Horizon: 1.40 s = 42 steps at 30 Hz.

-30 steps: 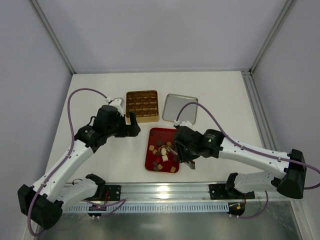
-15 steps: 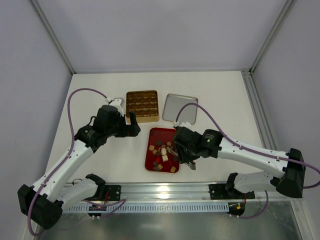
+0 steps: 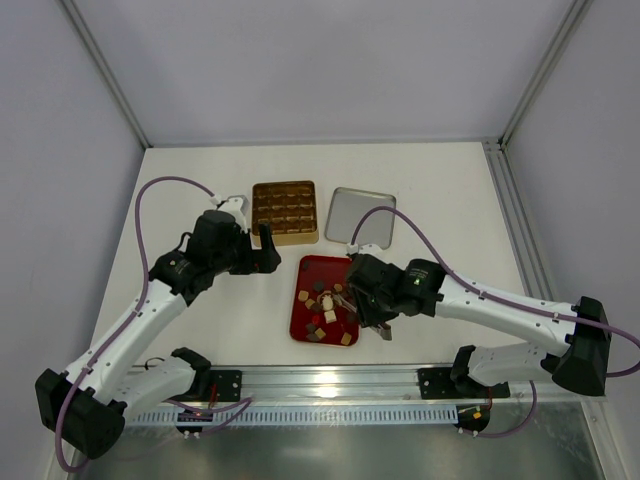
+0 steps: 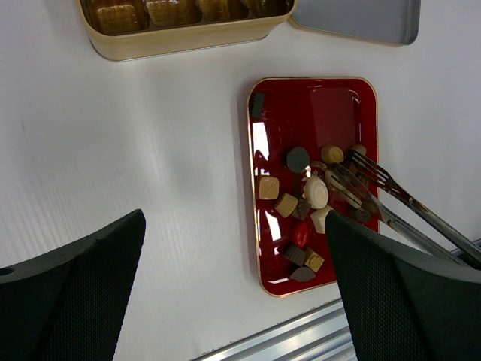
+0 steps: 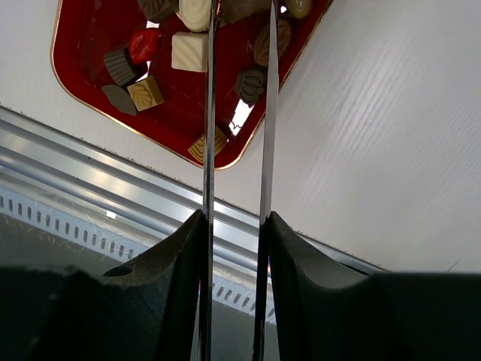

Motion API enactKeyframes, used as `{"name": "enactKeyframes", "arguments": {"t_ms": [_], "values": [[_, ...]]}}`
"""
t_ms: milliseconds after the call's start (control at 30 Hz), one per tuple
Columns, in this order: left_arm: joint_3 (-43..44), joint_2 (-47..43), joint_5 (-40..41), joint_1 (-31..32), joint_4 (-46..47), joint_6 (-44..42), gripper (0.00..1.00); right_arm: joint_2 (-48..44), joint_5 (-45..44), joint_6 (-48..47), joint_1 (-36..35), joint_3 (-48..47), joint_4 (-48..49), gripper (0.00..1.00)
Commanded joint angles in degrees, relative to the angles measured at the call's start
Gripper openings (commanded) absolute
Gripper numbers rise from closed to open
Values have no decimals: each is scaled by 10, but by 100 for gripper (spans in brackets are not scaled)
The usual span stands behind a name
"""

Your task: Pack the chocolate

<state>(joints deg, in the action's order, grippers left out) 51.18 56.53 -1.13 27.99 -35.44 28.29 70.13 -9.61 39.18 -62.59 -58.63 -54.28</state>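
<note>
Several small chocolates [image 3: 322,305], dark brown, tan and cream, lie in the near half of a red tray [image 3: 314,270]. My right gripper [image 3: 378,322] is shut on metal tongs [image 3: 345,297] whose tips reach in among the chocolates. In the right wrist view the tong blades [image 5: 267,113] stand slightly apart, with a brown piece [image 5: 242,7] between their tips at the top edge. My left gripper [image 3: 262,245] is open and empty, just left of the tray's far end. Its wrist view shows the chocolates [image 4: 314,192] and the tongs [image 4: 383,188].
A gold box with gridded compartments [image 3: 285,211] sits beyond the tray, with a flat silver lid [image 3: 361,216] to its right. An aluminium rail [image 3: 330,385] runs along the table's near edge, close to the tray's near end [image 5: 225,162].
My right gripper and the tongs have crept slightly left over the tray. The left arm has not moved.
</note>
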Motion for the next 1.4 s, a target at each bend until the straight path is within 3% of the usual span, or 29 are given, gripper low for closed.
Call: {"name": "enactKeyframes", "arguments": {"t_ms": [0,700,933,1367], "values": [[2,-6,3,-3,5,1,100,-5,-5,-5,-5,-27,1,33],[3,-13,7,-3,4,2,100,6,-34,-38,6,-112,-10,32],[27,-34,55,-4,-9,9,100,66,-15,-95,58,-183,51,32],[40,-85,139,-5,-85,8,100,271,25,-154,139,-386,157,33]]}}
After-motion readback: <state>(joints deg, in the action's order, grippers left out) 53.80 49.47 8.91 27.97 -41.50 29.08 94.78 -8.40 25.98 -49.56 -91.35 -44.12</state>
